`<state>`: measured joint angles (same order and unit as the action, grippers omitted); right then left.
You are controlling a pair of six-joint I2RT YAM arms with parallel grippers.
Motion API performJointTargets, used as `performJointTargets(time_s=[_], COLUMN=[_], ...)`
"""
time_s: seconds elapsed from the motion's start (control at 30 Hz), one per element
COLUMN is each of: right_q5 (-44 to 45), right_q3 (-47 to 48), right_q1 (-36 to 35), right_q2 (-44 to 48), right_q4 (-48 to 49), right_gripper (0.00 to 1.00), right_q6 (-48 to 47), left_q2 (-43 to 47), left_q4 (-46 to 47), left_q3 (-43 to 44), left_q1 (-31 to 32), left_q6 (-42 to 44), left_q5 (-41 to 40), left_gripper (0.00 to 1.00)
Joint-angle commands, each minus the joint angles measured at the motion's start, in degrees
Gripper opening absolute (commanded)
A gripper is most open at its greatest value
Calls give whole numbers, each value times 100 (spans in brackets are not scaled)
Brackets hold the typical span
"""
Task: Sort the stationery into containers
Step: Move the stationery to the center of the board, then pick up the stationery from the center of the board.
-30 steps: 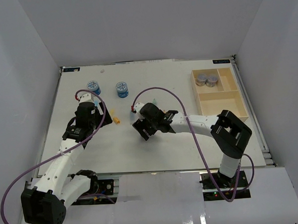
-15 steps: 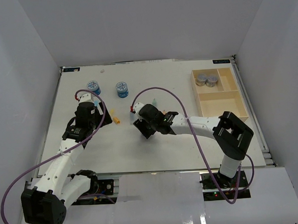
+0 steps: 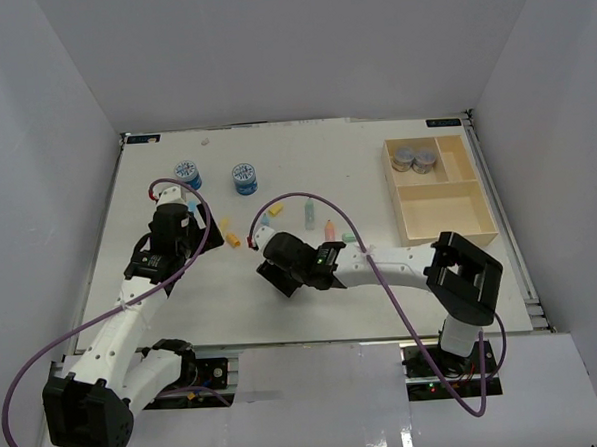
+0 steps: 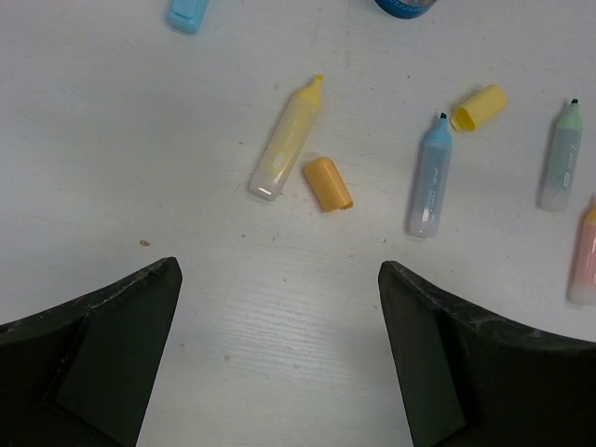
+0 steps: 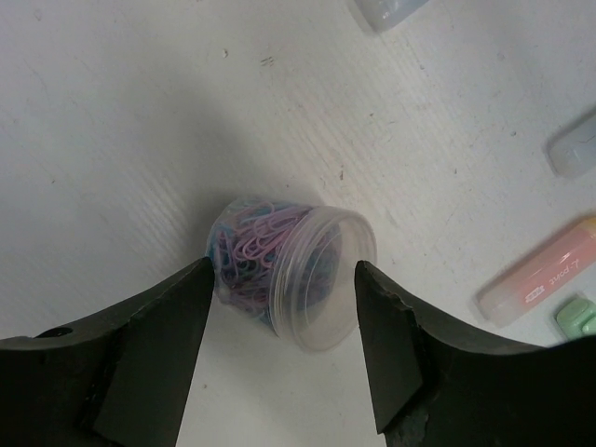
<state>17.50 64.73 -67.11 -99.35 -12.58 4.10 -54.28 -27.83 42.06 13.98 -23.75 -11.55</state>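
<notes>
In the right wrist view, my right gripper (image 5: 282, 272) is open, its jaws on either side of a small clear jar of coloured paper clips (image 5: 270, 256) lying on its side on the table. In the top view this gripper (image 3: 275, 276) is left of centre and hides the jar. My left gripper (image 4: 279, 270) is open and empty over bare table, just short of a yellow marker (image 4: 287, 149), an orange cap (image 4: 328, 182) and a blue marker (image 4: 428, 177). The wooden tray (image 3: 473, 164) sits far right with two clear jars (image 3: 413, 159) in a small back section. Two blue-and-white jars (image 3: 244, 177) stand at the back left.
More stationery lies near the blue marker: a yellow cap (image 4: 480, 105), a green marker (image 4: 562, 156) and a pink marker (image 4: 585, 256). The pink marker (image 5: 549, 275) and a green cap (image 5: 577, 318) lie right of the jar. White walls surround the table.
My right gripper has moved left and toward the near edge, uncovering the markers at mid-table. The left arm has not moved.
</notes>
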Motion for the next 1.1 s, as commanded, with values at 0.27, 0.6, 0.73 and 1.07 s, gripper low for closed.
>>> performJointTargets(time_s=[0.27,0.6,0.73,1.07], right_q5=[281,483,97,-668], right_q3=[479,444,453,453], right_q1=[-408,-355,-162,172], right_q2=[460,426,232,-181], right_q4=[-535,-588,-500,-175], right_gripper=[72,92,98,97], right_q6=[74,108,232,197], left_q2=[111,93,111,146], left_q4=[68,68,68,76], left_q3=[30,30,21,4], left_q1=[-71,-97,-97,-97], left_q6=[37,28,28,37], left_q5=[30,83,83,74], left_gripper=[98,98,98,98])
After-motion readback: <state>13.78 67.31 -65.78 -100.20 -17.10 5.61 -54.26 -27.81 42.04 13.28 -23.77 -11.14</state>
